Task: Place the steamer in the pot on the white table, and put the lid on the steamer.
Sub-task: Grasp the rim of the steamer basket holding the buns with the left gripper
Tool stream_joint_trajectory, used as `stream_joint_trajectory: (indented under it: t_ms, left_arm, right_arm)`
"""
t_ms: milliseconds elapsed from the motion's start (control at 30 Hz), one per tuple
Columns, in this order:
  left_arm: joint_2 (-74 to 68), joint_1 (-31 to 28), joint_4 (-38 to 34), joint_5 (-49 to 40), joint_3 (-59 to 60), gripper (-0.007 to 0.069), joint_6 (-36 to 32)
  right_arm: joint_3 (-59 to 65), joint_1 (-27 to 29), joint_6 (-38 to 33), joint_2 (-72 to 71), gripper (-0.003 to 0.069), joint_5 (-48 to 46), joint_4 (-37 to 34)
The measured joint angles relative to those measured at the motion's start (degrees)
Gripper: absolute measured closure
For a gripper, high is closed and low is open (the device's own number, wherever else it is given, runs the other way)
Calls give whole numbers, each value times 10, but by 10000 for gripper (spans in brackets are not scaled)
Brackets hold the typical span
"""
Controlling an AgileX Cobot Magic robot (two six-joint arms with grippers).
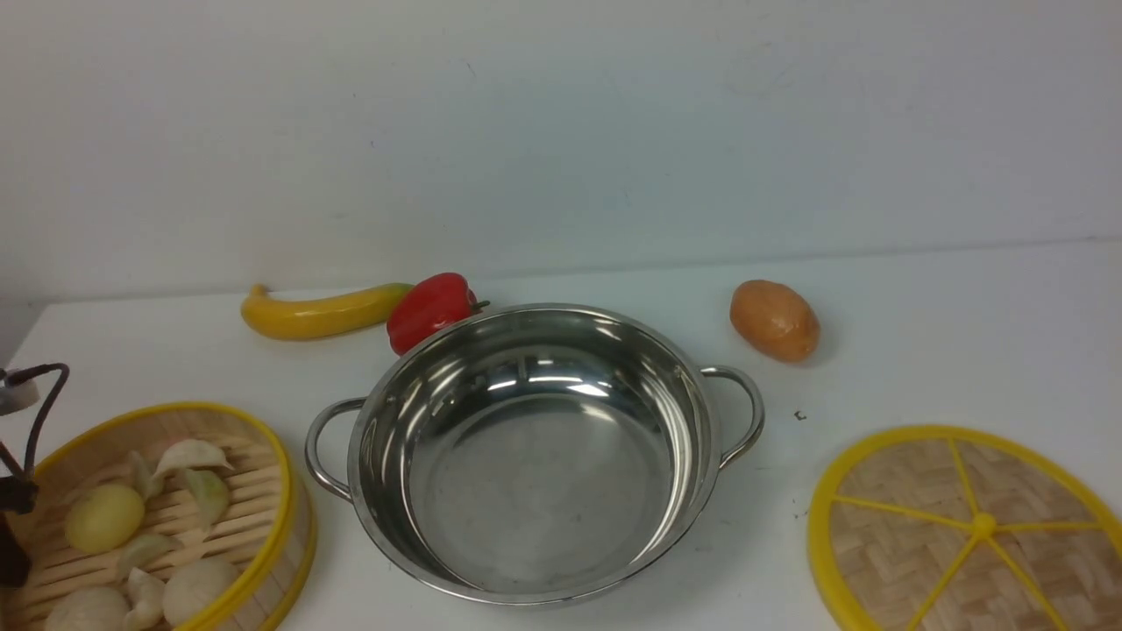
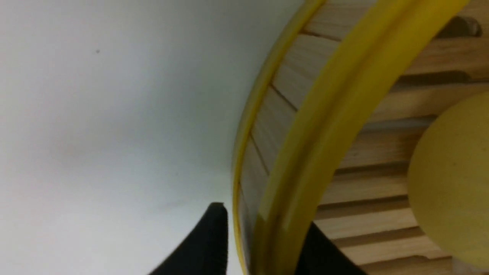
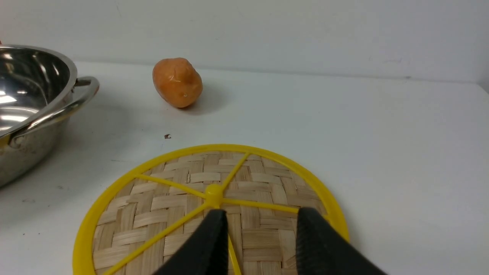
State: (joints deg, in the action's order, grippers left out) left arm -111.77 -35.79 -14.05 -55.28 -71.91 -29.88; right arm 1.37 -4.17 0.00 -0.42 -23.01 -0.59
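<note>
The steamer (image 1: 282, 491), a bamboo basket with yellow rims holding dumplings and buns, sits on the white table (image 1: 920, 350) at the near left. My left gripper (image 2: 265, 217) straddles its wall (image 2: 290, 88), one black finger (image 2: 212, 244) outside and the other inside on the slats, closing on the rim. The empty steel pot (image 1: 543, 473) stands in the middle. The lid (image 1: 964, 526), a woven disc with yellow spokes, lies flat at the near right. My right gripper (image 3: 263, 229) hovers part open well above the table, on the near side of the lid (image 3: 183, 206), away from its knob, holding nothing.
A yellow banana (image 1: 320, 313) and a red pepper (image 1: 431, 308) lie behind the pot on the left, the pepper close to its rim. A brown potato (image 1: 774, 320) lies behind on the right. A white wall bounds the table's far edge.
</note>
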Motion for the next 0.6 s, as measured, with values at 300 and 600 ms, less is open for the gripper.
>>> stream_joint_trajectory:
  t_ms: [300, 600]
  left_arm:
    - [10, 0, -10, -45, -54, 597, -22]
    - [10, 0, -9, -121, -108, 597, -3]
  right_arm:
    - [0, 0, 0, 0, 418, 0, 0]
    - [0, 0, 0, 0, 418, 0, 0]
